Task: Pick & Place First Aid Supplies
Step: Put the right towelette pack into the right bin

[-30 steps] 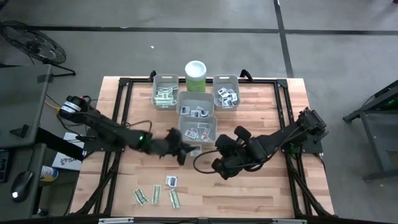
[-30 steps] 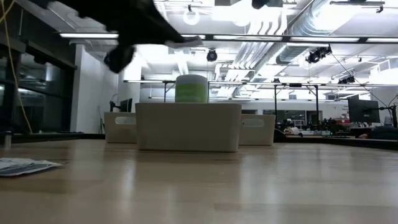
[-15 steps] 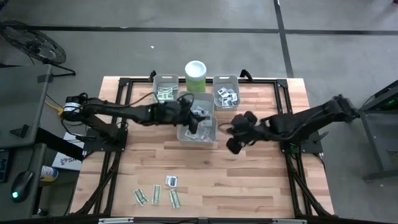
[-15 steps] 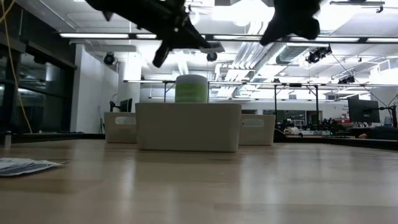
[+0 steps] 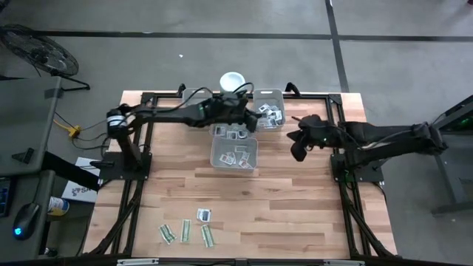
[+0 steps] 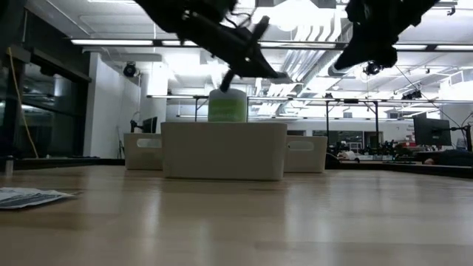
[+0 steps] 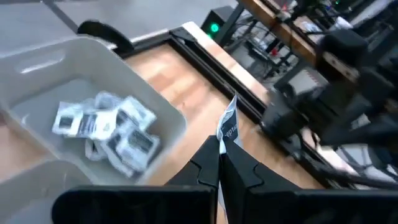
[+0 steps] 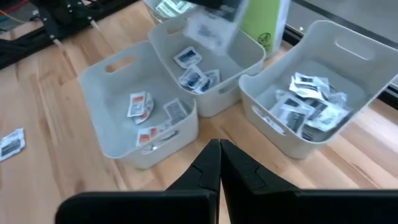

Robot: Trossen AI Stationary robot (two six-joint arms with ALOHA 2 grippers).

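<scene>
Grey concrete floor surrounds the pale wooden plank tabletop (image 5: 295,214) from above; small flat paper packets (image 5: 186,232) lie near its front edge, grey rectangular plastic bins (image 5: 234,151) behind. Left claw (image 7: 219,149) pinches a white printed packet (image 7: 229,124) over the bins; right claw (image 8: 219,149) hangs closed, empty.

Two dark, slender, jointed arms. Left arm (image 5: 159,115): black links, a pale ring near its base, and yellow and black cables trailing from it. Right arm (image 5: 384,137): black links with a bulky wrist block. Each wrist ends in two matte black tapered fingers (image 8: 211,163).
</scene>
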